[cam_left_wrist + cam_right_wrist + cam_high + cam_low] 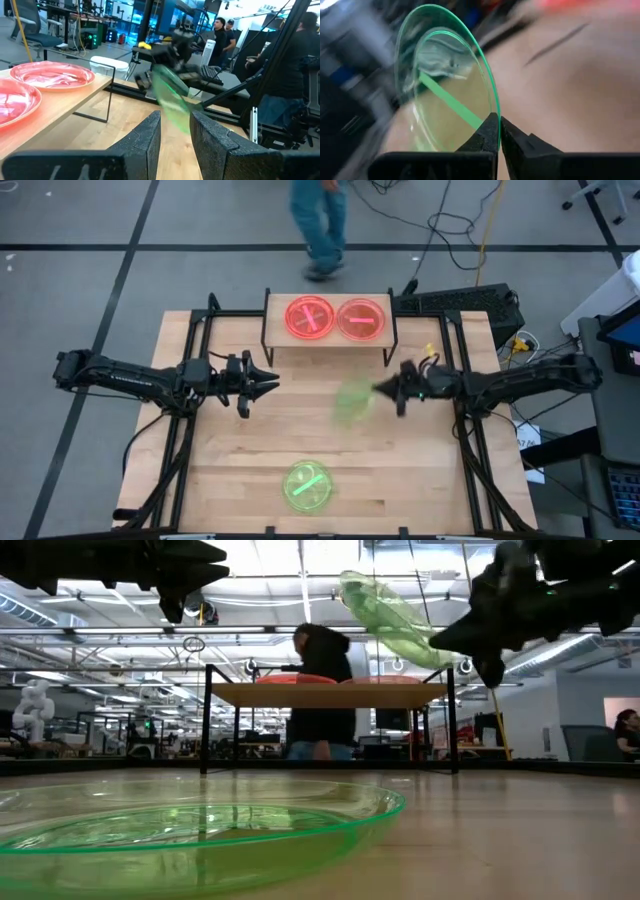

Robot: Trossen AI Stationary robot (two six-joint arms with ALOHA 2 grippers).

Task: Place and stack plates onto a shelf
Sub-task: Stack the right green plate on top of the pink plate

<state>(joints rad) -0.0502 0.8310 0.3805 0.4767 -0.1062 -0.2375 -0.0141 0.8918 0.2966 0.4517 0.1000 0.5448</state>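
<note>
So right gripper (385,390) is clamped on the rim of a green plate (352,402), held up & tilted mid-table. Shelf (275,330) sits just far-left of it w/ two pink plates (309,317) already on top. Left gripper (268,384) waits on the left, fingers apart, empty.

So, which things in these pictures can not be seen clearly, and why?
- Held green plate: motion-blurred in the high view; its outline is smeared.
- Right gripper: shut on that plate's rim; where it hangs over the table is blurred in the right wrist view.
- Plates on the shelf: in the low view only thin edges show above the board.
- Person: cut off by the high view's top edge.
</note>
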